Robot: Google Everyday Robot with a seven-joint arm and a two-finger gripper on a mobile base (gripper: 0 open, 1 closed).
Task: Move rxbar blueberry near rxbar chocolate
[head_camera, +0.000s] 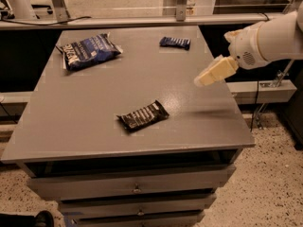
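Over table (pixel 61 126) right edge, tool (pixel 202 79) — grip unreadable, rxbar blueberry (pixel 174 42) well apart from rxbar chocolate (pixel 143 116)

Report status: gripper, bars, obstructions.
Cream gripper over grey table's right side. Small dark-blue bar wrapper far edge, untouched; flat black bar wrapper near front. Nothing between them.

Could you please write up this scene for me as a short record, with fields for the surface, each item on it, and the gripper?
surface: grey table, with drawers below
rxbar blueberry: lying flat at the far side, right of centre, untouched
rxbar chocolate: lying flat near the front edge, around the middle
chip bag: blue, far left corner
gripper: above the table's right side, carrying nothing, touching neither bar
task state: the two bars lie well apart; the move is not yet done
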